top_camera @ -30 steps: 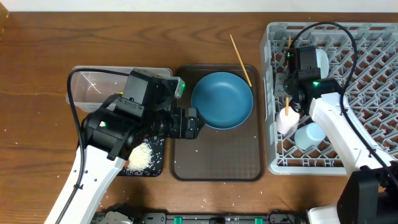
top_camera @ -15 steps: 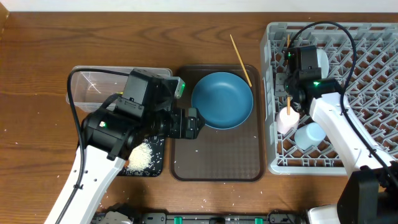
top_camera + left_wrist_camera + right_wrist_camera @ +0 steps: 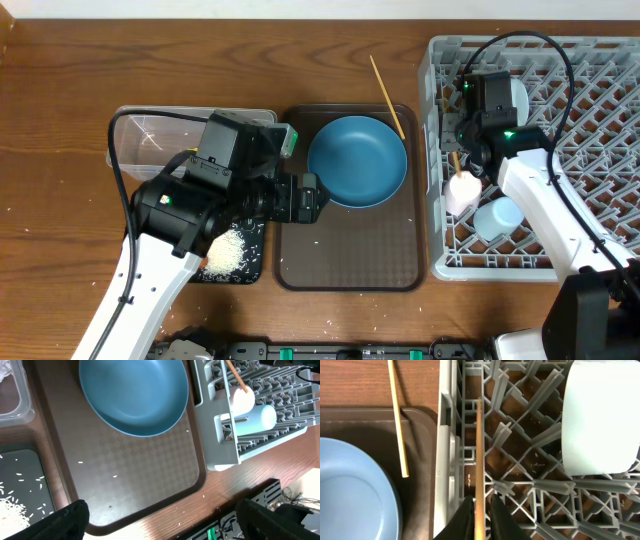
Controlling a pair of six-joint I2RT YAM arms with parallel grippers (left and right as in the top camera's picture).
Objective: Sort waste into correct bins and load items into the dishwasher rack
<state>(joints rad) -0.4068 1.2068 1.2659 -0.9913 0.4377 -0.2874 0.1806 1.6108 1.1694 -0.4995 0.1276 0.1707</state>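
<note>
My right gripper (image 3: 479,517) is opening and letting go of a wooden chopstick (image 3: 478,455) over the left columns of the grey dishwasher rack (image 3: 590,70). The second chopstick (image 3: 386,96) lies across the brown tray's far edge; it also shows in the right wrist view (image 3: 398,420). The dark blue plate (image 3: 357,160) sits on the brown tray. A pale pink cup (image 3: 462,190), a light blue cup (image 3: 498,217) and a white bowl (image 3: 600,415) lie in the rack. My left gripper (image 3: 160,520) is open over the tray's left edge. Rice crumbs (image 3: 228,250) lie in the black tray.
The clear tub (image 3: 150,140) stands at the left, partly under my left arm. The brown serving tray (image 3: 350,250) holds a few stray rice grains. More grains lie on the wooden table (image 3: 220,495) by its front edge.
The released chopstick's lower end has shifted slightly left and lower in the rack, toward the pink cup. The left arm has not moved.
</note>
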